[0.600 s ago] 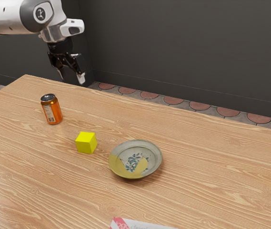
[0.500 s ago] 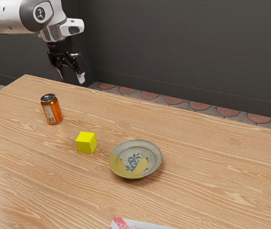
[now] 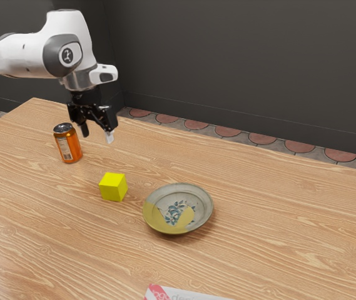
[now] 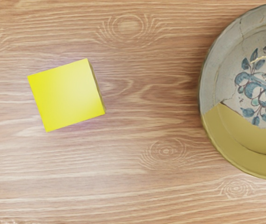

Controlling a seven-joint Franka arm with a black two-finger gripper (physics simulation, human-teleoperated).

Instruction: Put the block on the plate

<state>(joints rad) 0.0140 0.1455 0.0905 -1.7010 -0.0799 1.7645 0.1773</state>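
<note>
Exterior view: black two-finger gripper (image 3: 97,135) suspended above the wood-grained tabletop (image 3: 278,225), at the end of a white-and-grey arm (image 3: 24,56) entering from the exterior view's left. State of the hand: wide, holding nothing; the two fingers stand well apart, one black to its tip, the other ending in a pale tip. The task's block, a bright yellow cube (image 3: 113,187), rests on the tabletop, upright on one face, below the level of the gripper. Target plate: round, shallow, grey-green ceramic with a mustard-coloured section and a blue-green floral motif (image 3: 178,211). It lies on the tabletop toward the exterior view's right from the cube; the two are near each other but do not touch, with bare wood between, so the block is off the plate. An orange metal drinks can with a silver top (image 3: 68,144) stands upright toward the exterior view's left, farther from the plate than the cube is. At the near edge of that view, part of a white item with a red printed section (image 3: 184,294); type cannot be determined. Background: dark grey wall (image 3: 246,62), and floor with rounded reddish tiles (image 3: 262,138). Wrist view: cube seen from above, its sides set at a slant to the wood grain; fine cracks run through the plate's grey part.
</note>
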